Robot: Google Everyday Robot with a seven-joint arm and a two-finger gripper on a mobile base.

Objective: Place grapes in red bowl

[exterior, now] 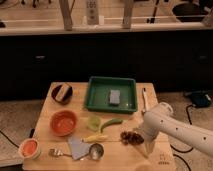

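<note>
The grapes (130, 137), a small dark reddish-purple bunch, lie on the wooden table (75, 161) right of centre. The red bowl (64, 122), wide and orange-red, sits on the left part of the table and holds nothing I can see. My gripper (146, 145) hangs from the white arm (175, 127) that comes in from the lower right; it is just right of the grapes, low over the table.
A green tray (111, 95) with a grey sponge (115, 97) stands at the back. A dark bowl (62, 93) is at back left, a small orange cup (29, 148) at front left. A green pepper (110, 123), a yellow fruit (95, 138), a grey cloth (77, 147), a metal cup (95, 150) lie mid-table.
</note>
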